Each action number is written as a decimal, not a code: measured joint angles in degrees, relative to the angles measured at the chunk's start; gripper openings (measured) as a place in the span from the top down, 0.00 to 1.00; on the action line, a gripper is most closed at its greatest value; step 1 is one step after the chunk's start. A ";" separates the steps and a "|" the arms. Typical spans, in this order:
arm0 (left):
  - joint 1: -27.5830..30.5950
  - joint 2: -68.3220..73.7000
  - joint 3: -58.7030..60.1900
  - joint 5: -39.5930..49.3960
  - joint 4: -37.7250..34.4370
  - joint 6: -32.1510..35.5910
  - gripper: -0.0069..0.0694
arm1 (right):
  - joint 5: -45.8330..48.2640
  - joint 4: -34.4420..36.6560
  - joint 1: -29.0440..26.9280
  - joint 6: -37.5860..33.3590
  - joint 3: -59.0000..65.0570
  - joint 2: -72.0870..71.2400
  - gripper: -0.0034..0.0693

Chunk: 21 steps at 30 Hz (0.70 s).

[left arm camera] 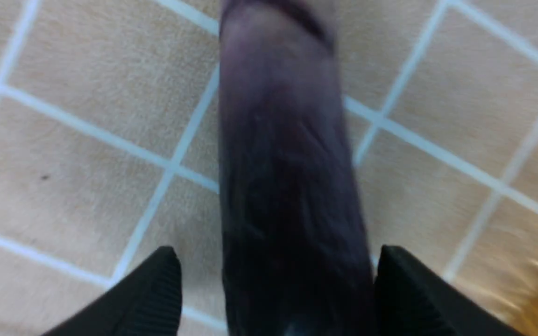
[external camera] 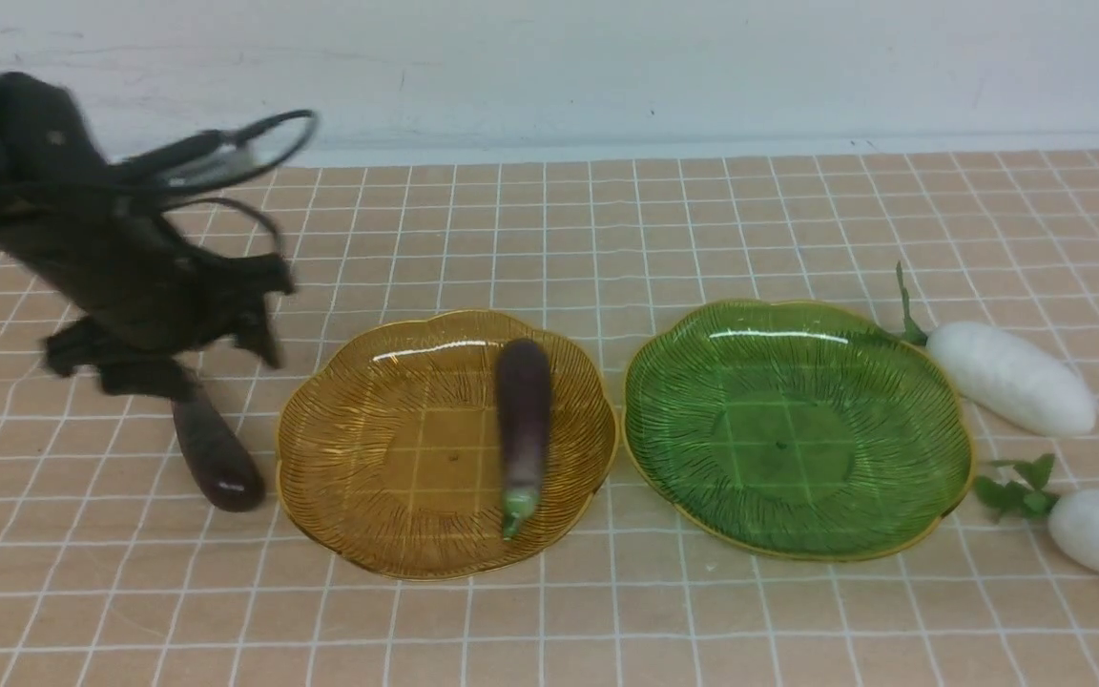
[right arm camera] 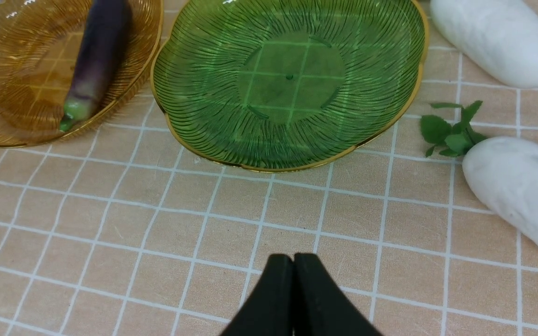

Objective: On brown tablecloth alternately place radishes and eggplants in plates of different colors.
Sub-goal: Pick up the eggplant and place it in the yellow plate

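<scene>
One eggplant (external camera: 523,420) lay in amber plate (external camera: 359,477); second eggplant (external camera: 217,458), left of it, awaited clamping between wide jaws of left gripper (left arm camera: 278,254); right gripper (right arm camera: 293,259) closed

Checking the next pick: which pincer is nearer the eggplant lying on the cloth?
Left. The left pincer straddles the eggplant; the right pincer sits by the green plate.
</scene>
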 joint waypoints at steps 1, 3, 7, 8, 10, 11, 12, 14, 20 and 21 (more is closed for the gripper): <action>0.00 0.23 0.00 0.12 0.08 0.59 0.32 | 0.00 0.00 0.00 0.00 0.00 0.00 0.97; 0.00 0.23 -0.45 1.57 -0.08 2.73 0.47 | 0.00 0.00 0.00 0.00 0.00 0.00 0.97; -0.18 -3.42 -5.00 6.60 -0.96 5.69 0.57 | 0.00 0.00 0.00 0.00 0.00 0.00 0.97; -0.50 -4.75 -6.39 7.61 -1.74 6.60 0.57 | 0.00 0.00 0.00 0.00 0.00 0.00 0.97; -2.19 -6.85 -7.98 8.83 -2.82 8.73 0.57 | 0.00 0.00 0.00 0.00 0.00 0.10 0.97; -2.77 -7.37 -8.33 9.04 -3.10 9.46 0.57 | 0.00 0.00 0.00 0.00 0.00 0.18 0.97; -4.48 -7.89 -8.69 9.53 -3.48 10.61 0.57 | 0.00 0.00 0.00 0.00 0.00 0.43 0.97; -8.64 -7.75 -8.80 9.81 -3.71 11.82 0.57 | 0.00 -0.05 0.00 0.00 -0.06 1.17 0.97; -16.72 -3.95 -8.80 7.96 -2.99 12.74 0.55 | 0.00 -0.18 0.00 0.00 -0.12 4.66 0.97; -17.17 -3.44 -8.80 7.43 -2.86 12.79 0.54 | 0.00 -0.24 0.00 0.00 -0.12 5.31 0.97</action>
